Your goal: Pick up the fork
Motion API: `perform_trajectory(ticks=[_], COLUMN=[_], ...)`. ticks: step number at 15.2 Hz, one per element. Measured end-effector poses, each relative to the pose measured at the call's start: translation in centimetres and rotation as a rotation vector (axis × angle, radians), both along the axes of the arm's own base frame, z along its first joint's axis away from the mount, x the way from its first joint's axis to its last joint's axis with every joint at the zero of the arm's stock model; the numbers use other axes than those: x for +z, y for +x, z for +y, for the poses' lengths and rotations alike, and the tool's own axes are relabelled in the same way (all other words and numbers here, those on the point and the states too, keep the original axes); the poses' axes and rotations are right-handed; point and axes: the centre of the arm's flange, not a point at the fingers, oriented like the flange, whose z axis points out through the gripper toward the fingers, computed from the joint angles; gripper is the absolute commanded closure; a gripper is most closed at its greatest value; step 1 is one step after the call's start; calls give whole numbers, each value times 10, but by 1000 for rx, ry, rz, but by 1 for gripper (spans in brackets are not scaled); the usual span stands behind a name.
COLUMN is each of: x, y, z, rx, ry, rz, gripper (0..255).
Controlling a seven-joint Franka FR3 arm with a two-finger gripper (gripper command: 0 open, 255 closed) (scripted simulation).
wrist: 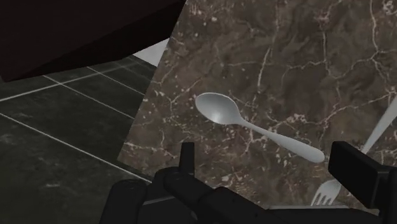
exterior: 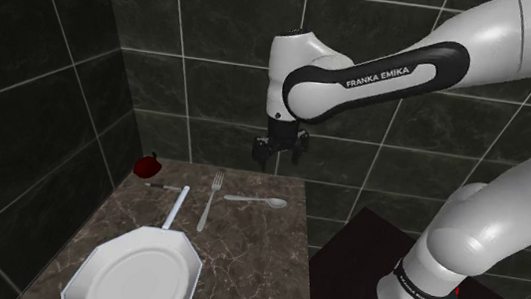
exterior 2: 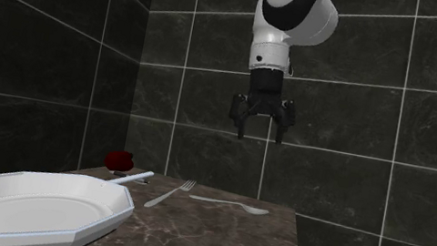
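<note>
- Fork (exterior: 211,200) lies flat on the counter (exterior: 262,263), between plate (exterior: 87,271) and spoon (exterior: 257,201) in the shoulder view.
- Gripper (exterior: 280,158) hangs well above the spoon, fingers spread, empty.
- Approach step, I judge; next, shift over the fork's handle and descend.

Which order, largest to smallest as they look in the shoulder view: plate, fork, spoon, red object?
1. white plate: largest, though also nearest the camera.
2. fork and spoon: they look about alike, so not ranked.
3. red object: smallest, but farthest back, so its true size is unsure.
</note>
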Motion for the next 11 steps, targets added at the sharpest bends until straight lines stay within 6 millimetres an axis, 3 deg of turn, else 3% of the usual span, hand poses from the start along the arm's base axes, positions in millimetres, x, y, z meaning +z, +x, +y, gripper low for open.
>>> perform_trajectory(ticks=[11], x=[-78], y=[98], z=[54], rx=[-284], ry=[22], rz=[-57], gripper=[0])
